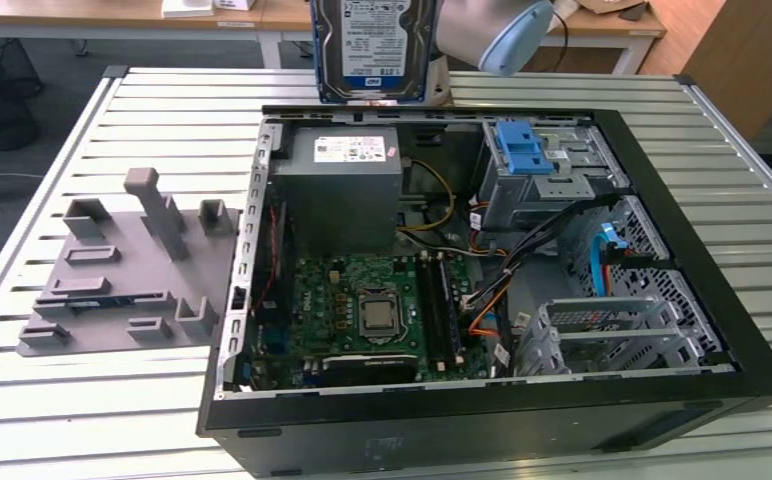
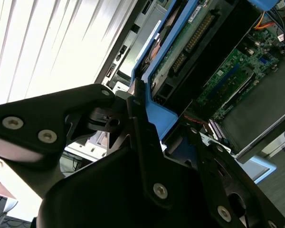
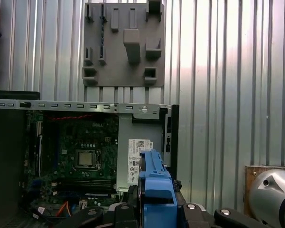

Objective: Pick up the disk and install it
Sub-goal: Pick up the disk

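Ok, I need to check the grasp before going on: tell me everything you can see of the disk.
The disk is a flat silver metal drive with a pale printed label, framed by a blue plastic carrier. It is held upright in the air above one end of the open computer case, label towards the exterior camera. The second wrist view shows its green circuit-board underside. The gripper clamps the carrier's edges; nothing else touches it.

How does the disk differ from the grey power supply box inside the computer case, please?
The disk is thin and stands upright, held aloft by the gripper. The power supply box is bulkier and sits inside the computer case. The disk is framed in blue plastic, while the power supply box is plain grey. Both are rectangular and carry a white label.
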`<state>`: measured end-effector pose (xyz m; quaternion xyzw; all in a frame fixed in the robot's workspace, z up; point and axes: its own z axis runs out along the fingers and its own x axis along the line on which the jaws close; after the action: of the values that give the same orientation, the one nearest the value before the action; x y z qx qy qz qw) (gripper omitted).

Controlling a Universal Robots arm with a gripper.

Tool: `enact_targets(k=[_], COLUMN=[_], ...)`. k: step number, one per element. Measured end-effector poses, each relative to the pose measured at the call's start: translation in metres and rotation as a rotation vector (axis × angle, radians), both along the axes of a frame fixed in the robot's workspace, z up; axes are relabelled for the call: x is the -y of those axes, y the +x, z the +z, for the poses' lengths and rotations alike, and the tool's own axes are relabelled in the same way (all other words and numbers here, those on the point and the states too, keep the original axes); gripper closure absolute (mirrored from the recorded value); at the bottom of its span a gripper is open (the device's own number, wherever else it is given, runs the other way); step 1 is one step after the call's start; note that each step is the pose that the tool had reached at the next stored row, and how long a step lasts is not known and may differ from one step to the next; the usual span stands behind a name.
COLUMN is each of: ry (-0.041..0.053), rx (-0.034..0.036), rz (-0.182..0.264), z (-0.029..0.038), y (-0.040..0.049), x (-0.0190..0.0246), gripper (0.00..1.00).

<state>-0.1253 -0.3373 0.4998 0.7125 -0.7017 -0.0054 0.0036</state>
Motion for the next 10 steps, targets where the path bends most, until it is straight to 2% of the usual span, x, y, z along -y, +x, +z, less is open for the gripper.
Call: enact_targets(k=[10], ry=[-0.0002], rx=[0.0000], rz=[0.000], z=[0.0000], y=[0.0000], x=[0.0021], gripper=[0.64])
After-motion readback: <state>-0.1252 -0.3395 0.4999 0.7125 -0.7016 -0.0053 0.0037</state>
